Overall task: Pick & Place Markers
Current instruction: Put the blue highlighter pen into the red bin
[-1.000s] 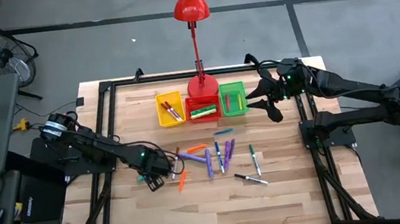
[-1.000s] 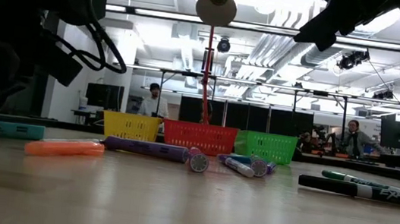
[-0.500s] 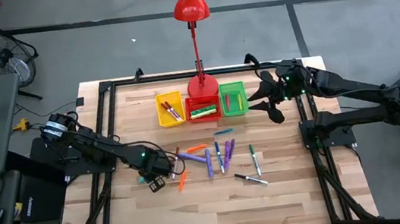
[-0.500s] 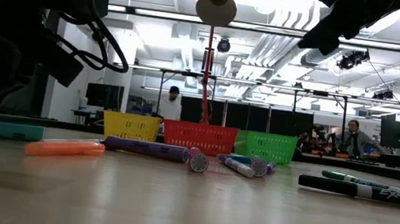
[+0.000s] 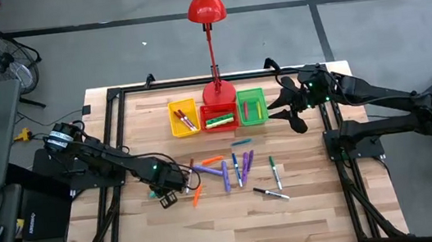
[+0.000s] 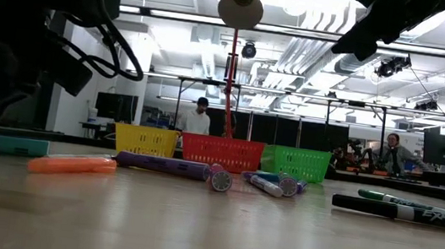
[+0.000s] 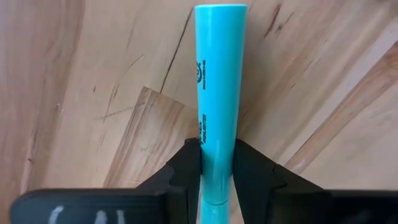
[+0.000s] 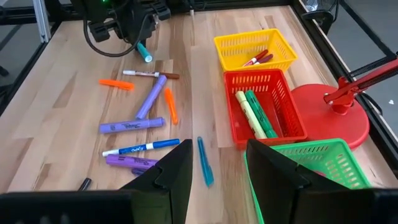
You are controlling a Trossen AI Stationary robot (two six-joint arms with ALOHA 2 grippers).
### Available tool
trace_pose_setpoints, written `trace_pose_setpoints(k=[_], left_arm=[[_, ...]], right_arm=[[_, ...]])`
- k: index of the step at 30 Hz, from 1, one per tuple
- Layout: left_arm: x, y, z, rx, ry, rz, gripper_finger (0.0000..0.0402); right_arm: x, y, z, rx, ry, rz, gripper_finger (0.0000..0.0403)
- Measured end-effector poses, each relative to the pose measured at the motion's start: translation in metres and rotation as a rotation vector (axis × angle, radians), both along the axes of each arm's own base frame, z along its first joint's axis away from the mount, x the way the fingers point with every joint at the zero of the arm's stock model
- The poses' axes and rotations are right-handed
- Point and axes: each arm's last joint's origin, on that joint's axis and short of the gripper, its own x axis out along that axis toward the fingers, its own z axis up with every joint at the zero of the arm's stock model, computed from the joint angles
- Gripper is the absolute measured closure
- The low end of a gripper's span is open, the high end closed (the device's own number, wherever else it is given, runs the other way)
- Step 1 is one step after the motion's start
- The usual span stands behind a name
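dark fingers of the left gripper [image 7: 216, 163] pinch a teal marker [image 7: 219, 93] low over the desk [image 5: 228, 219] near its left edge, other markers [image 5: 224, 174] scattered mid-desk, while the right gripper [image 8: 214, 165], spread and empty, hovers by the green bin [image 5: 251, 106] toward the far edge.

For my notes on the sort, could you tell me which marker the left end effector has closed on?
The teal marker: it sits clamped in the left end effector, left of the other markers loose on the table.
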Motion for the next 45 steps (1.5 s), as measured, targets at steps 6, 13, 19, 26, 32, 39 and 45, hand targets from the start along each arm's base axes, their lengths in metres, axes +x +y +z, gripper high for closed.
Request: trace_pose_setpoints(k=[6, 13, 19, 26, 32, 39, 45], left_arm=[[0.000, 0.000, 0.000, -0.010, -0.007, -0.080, 0.0341], [0.010, 0.003, 0.009, 0.016, -0.032, -0.118, 0.0341], [0.027, 0.011, 0.023, 0.097, -0.113, -0.077, 0.0341], [0.045, 0.009, 0.046, 0.212, -0.224, -0.061, 0.0341], [0.067, 0.021, 0.073, 0.347, -0.372, 0.020, 0.0341], [0.102, 0.052, 0.108, 0.475, -0.619, 0.106, 0.0341], [0.128, 0.083, 0.145, 0.569, -0.864, 0.123, 0.0341]], right_arm=[[0.000, 0.000, 0.000, 0.022, 0.001, -0.012, 0.0263], [-0.002, 0.001, -0.003, 0.038, 0.031, -0.009, 0.0263], [-0.002, 0.001, -0.003, 0.037, 0.029, -0.008, 0.0263], [-0.001, 0.001, -0.002, 0.035, 0.025, -0.010, 0.0263], [0.001, 0.000, 0.001, 0.018, -0.014, -0.002, 0.0263], [0.016, -0.003, 0.001, 0.066, -0.097, 0.114, 0.0263], [0.031, -0.008, -0.002, 0.071, -0.135, 0.153, 0.0263]])
